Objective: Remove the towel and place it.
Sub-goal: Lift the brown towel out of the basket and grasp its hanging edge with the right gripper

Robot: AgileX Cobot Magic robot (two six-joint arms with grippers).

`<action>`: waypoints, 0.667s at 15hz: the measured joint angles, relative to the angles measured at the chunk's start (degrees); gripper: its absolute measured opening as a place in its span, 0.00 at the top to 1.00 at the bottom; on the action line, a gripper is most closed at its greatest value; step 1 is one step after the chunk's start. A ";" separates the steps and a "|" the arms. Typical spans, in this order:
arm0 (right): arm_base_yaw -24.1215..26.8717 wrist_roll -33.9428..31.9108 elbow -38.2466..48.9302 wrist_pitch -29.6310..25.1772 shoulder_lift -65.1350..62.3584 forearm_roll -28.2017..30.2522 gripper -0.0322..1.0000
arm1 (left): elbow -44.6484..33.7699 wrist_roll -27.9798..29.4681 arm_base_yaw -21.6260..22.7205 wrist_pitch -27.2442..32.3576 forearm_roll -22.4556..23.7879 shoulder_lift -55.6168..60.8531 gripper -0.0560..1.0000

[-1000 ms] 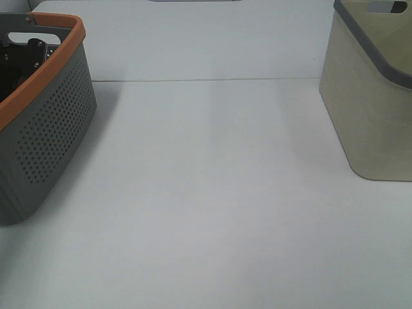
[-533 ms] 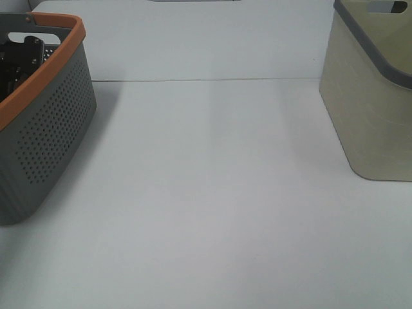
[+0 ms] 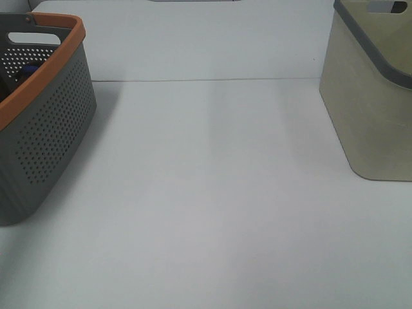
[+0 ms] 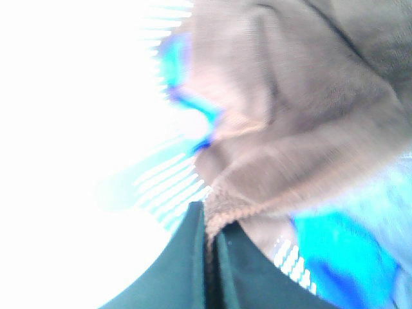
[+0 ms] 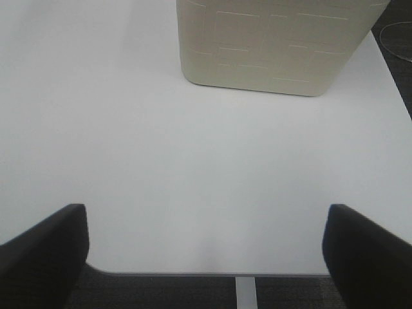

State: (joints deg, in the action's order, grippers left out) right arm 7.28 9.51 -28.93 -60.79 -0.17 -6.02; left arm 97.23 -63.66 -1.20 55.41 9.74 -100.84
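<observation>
The left gripper [image 4: 210, 225] is pinching the towel [image 4: 296, 122]: its two dark fingers [image 4: 183, 264] are standing almost together, with a ribbed edge of the cloth caught in the narrow slit between them. The towel, grey-brown and crumpled into soft folds, is spreading away from the fingertips and filling much of the left wrist view. It is lying against bright blue fabric [image 4: 335, 251], which is showing beside and beneath it. That picture is blurred and one side is washed out to white, with only faint rows of slots showing through, so what is lying around the cloth cannot be told there.

The right gripper [image 5: 206, 215] is hanging wide open, its two dark fingers [image 5: 45, 251] far apart, over the near edge of the white table [image 5: 129, 129]. Nothing is lying between them.

In the high view neither gripper is showing. A grey basket [image 3: 51, 129] with an orange rim [image 3: 48, 67] is sitting at the left of the table, with a small patch of blue visible inside it; the towel itself cannot be made out there. A beige basket [image 3: 370, 109] is sitting well apart at the right.
</observation>
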 joint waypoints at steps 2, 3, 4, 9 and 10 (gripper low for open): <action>0.00 0.00 0.00 0.00 0.00 0.00 0.04 | 0.06 0.40 0.00 0.06 -1.26 5.61 0.95; 0.00 0.00 0.00 0.00 0.00 0.00 0.04 | 0.06 0.46 0.00 -1.26 -2.23 8.65 0.95; 0.00 0.00 0.00 0.00 0.00 0.00 0.04 | 0.06 0.46 -0.06 -3.38 -3.09 11.34 0.95; 0.00 0.00 0.00 0.00 0.00 0.00 0.04 | 0.11 -4.70 -6.53 -17.70 -6.53 20.86 0.95; 0.00 0.00 0.00 0.00 0.00 0.00 0.04 | 0.11 -6.53 -8.19 -19.42 -6.65 20.86 0.95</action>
State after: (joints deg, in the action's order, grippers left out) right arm 7.28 9.51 -28.93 -60.79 -0.17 -6.02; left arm 97.35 -70.19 -9.40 35.98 3.09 -79.98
